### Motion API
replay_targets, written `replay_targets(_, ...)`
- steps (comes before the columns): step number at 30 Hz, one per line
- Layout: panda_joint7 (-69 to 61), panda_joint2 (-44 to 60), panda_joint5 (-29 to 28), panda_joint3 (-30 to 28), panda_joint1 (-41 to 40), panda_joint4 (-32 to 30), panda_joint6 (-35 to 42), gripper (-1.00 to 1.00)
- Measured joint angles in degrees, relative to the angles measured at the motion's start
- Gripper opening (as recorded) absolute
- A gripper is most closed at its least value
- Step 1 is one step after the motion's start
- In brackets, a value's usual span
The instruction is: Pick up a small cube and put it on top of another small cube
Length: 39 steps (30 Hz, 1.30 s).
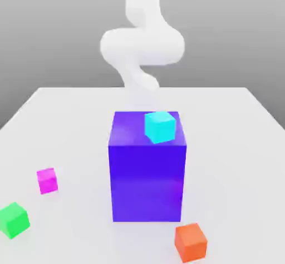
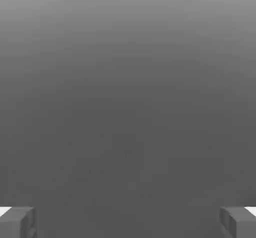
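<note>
The small magenta-pink cube point(image 1: 47, 180) rests on the white table at the exterior view's left. A cyan small cube point(image 1: 160, 126) sits on top of the tall blue-purple block point(image 1: 147, 179) in the middle. Behind the block, the white arm point(image 1: 142, 46) rises well above the table, far from the magenta cube. In the hand view my gripper point(image 2: 128, 223) is open: the two grey fingertips point(image 2: 17, 222) stand far apart, with nothing but plain grey background between them.
A green small cube point(image 1: 13, 219) lies near the front left corner and an orange small cube point(image 1: 191, 242) near the front, right of the block. The white table point(image 1: 234, 146) spreads around the block.
</note>
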<state>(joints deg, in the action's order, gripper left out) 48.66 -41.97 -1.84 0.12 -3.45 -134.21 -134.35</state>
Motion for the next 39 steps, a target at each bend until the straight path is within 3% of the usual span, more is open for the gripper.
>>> replay_targets(12,12.7,18.8,-7.7,-3.5,-15.2,-11.6,-12.1,0.00)
replay_targets(21,18.5,32.5,-8.5,-9.7,-23.9,-20.3,-21.4,0.00)
replay_targets(25,18.2,38.5,-4.8,-12.8,-27.0,-24.3,-25.8,0.00)
replay_targets(28,15.4,43.0,1.7,-13.3,-30.3,-27.0,-29.1,0.00)
replay_targets(32,10.1,50.8,9.8,-8.3,-32.9,-26.4,-35.2,0.00)
replay_targets(35,7.9,57.0,12.6,-3.9,-36.7,-25.2,-40.1,0.00)
replay_targets(36,7.6,58.5,12.9,-3.0,-37.5,-25.0,-41.3,-1.00)
replay_targets(39,7.7,58.5,12.8,-3.0,-37.5,-25.0,-41.3,-1.00)
